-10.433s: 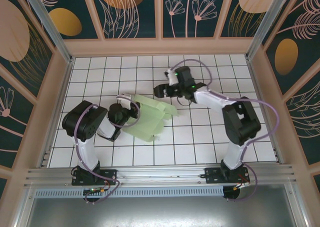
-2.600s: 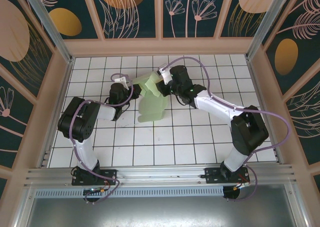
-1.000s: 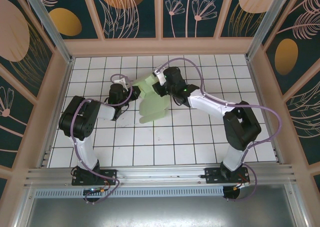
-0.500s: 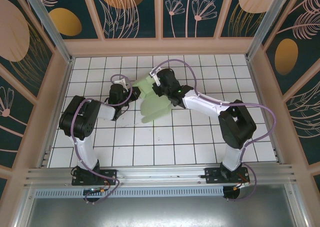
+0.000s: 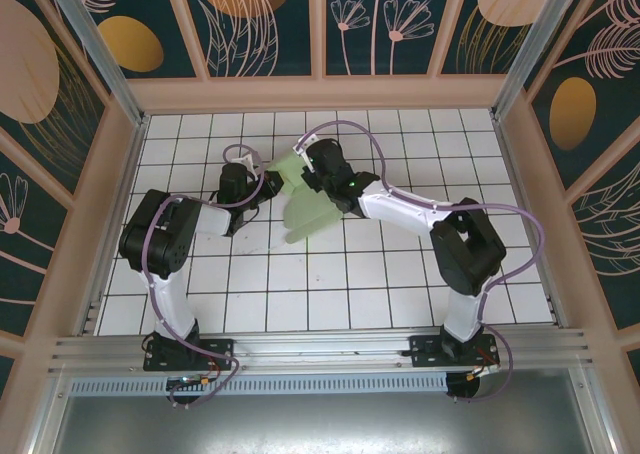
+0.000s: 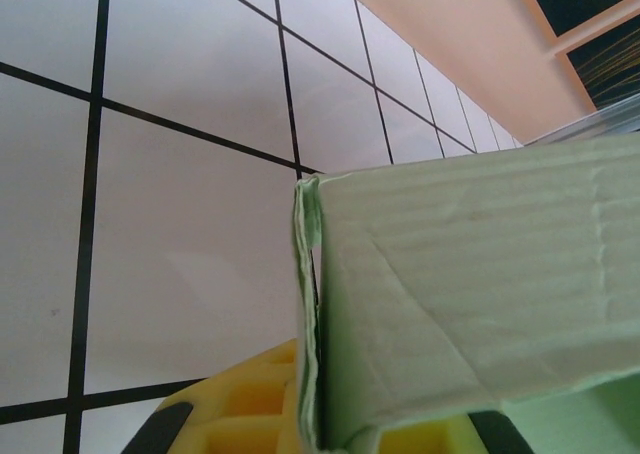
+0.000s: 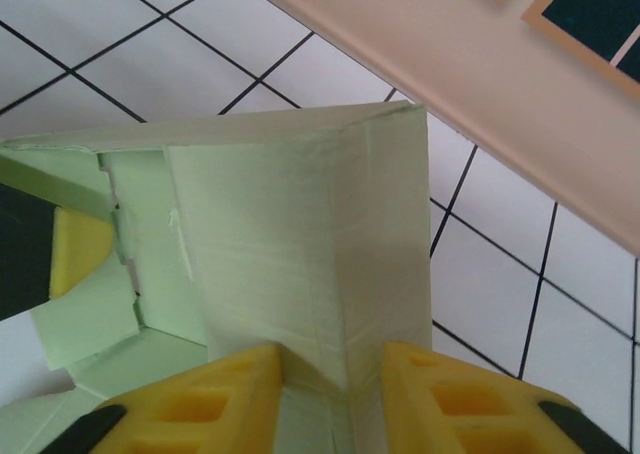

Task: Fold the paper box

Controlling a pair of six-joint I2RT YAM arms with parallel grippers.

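The paper box (image 5: 303,206) is pale green card, partly folded, lying on the tiled floor left of centre. My left gripper (image 5: 264,185) is shut on its left edge. In the left wrist view the layered card edge (image 6: 308,314) stands pinched between the yellow pads (image 6: 235,406). My right gripper (image 5: 306,176) sits at the box's far side. In the right wrist view a folded corner ridge (image 7: 330,274) of the box fills the gap between the yellow fingers (image 7: 195,404), which are opening. Small flaps (image 7: 90,314) hang at the left.
The white tiled floor (image 5: 400,284) is bare to the right of the box and in front of it. A peach back wall (image 5: 320,94) runs close behind both grippers. A metal rail (image 5: 320,349) crosses at the arm bases.
My right arm has swung left and its gripper has slid further over the box's far side. The box has turned slightly. The left gripper holds the same edge.
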